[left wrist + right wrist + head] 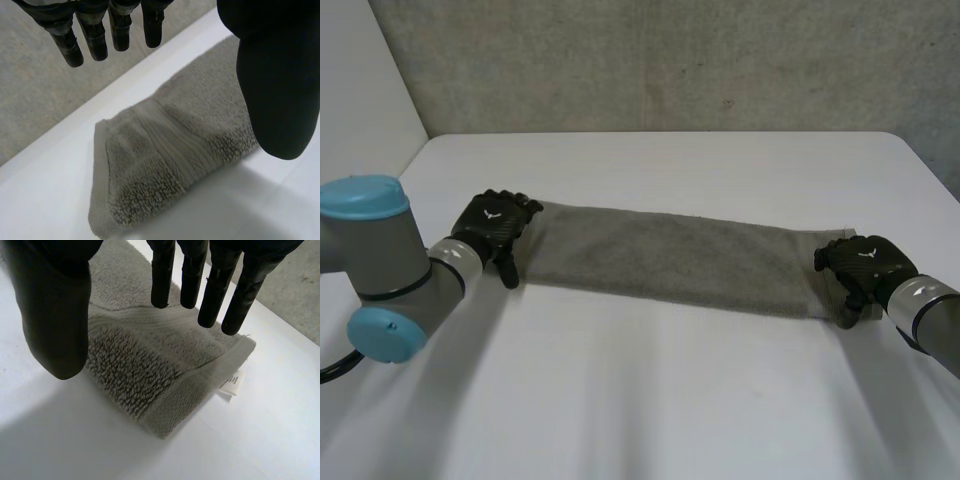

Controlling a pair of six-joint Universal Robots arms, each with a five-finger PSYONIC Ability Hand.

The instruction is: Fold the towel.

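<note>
Left hand (498,225): positioned at the left end of the towel (670,255), over its short edge. Fingers (95,42) straight and raised clear of the cloth in the left wrist view, thumb (275,90) spread well apart from them. Wide open, nothing gripped. Towel end lying flat on the table (650,400) under the palm.

Right hand (865,262): positioned at the right end of the same towel, over its short edge. In the right wrist view, fingers straight and above the cloth, thumb held apart on the opposite side. Partly open, no cloth pinched or enclosed.

Towel: grey terry, folded into a long narrow strip of more than one layer. Laid flat across the middle of the white table, running from one hand to the other, right end slightly nearer the robot. Flat woven band across the pile near each end. White label (231,384) protruding from beneath the corner at the right hand's fingertips, resting on the table.
</note>
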